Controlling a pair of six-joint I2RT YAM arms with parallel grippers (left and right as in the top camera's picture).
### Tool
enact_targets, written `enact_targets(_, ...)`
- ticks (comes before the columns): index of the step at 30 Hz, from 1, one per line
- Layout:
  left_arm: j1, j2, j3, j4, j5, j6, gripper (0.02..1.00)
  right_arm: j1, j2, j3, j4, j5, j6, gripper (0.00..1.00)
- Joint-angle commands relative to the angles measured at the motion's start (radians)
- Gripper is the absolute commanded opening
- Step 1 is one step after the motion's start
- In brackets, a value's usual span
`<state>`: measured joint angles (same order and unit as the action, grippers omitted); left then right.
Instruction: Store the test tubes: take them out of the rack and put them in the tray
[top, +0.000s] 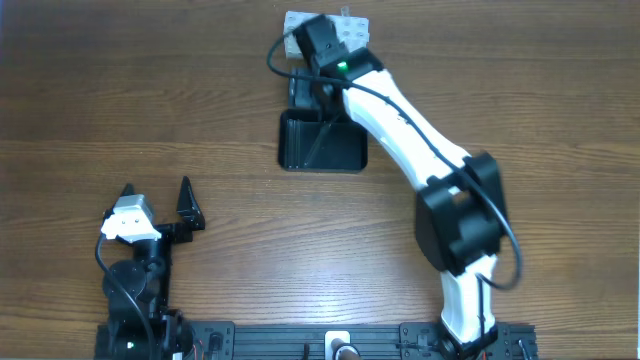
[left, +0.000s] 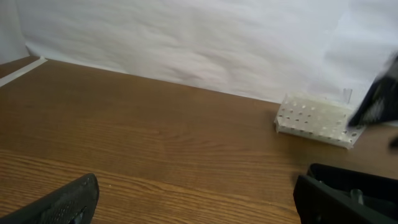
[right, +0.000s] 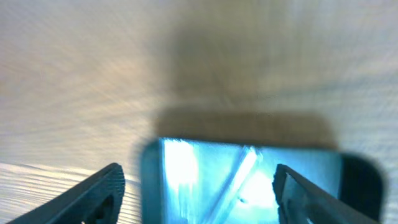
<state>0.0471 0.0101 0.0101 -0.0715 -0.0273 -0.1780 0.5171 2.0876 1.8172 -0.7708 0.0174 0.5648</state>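
Right gripper (right: 199, 179) is spread open with nothing between the fingers, hanging directly over the black tray (right: 149, 180). One test tube (right: 239, 173) lies diagonally on the tray floor. Reads as a release pose: jaws wide so the tube rests free. The tray sits just inboard of the white rack (top: 293, 25), which stands at the far edge of the tabletop (top: 520, 90), so transfers are short. An upright tube (left: 347, 95) stands in the rack, so my read is the job isn't finished. Left gripper (top: 157, 205) is also open and empty, parked toward the near-left corner, well clear of the right arm's path.
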Motion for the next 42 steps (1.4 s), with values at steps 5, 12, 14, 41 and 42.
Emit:
enact_targets(5, 0.003, -0.007, -0.004, 0.001, -0.011, -0.010, 0.998, -0.021, -0.108, 0.031, 0.301, 0.188, -0.173, 0.864)
enact_targets(12, 0.003, -0.007, -0.004, 0.001, -0.011, -0.010, 0.998, -0.095, 0.008, 0.031, 0.519, 0.192, -0.306, 0.866)
enact_targets(14, 0.003, -0.007, -0.004, 0.001, -0.011, -0.010, 0.998, -0.114, 0.046, 0.031, 0.552, 0.192, -0.340, 0.866)
enact_targets(41, 0.003, -0.007, -0.004, 0.001, -0.011, -0.010, 0.996, -0.156, 0.235, 0.031, 0.739, 0.292, -0.471, 0.847)
enact_targets(42, 0.003, -0.007, -0.004, 0.001, -0.011, -0.010, 0.996, -0.156, 0.238, 0.031, 0.739, 0.292, -0.475, 0.847)
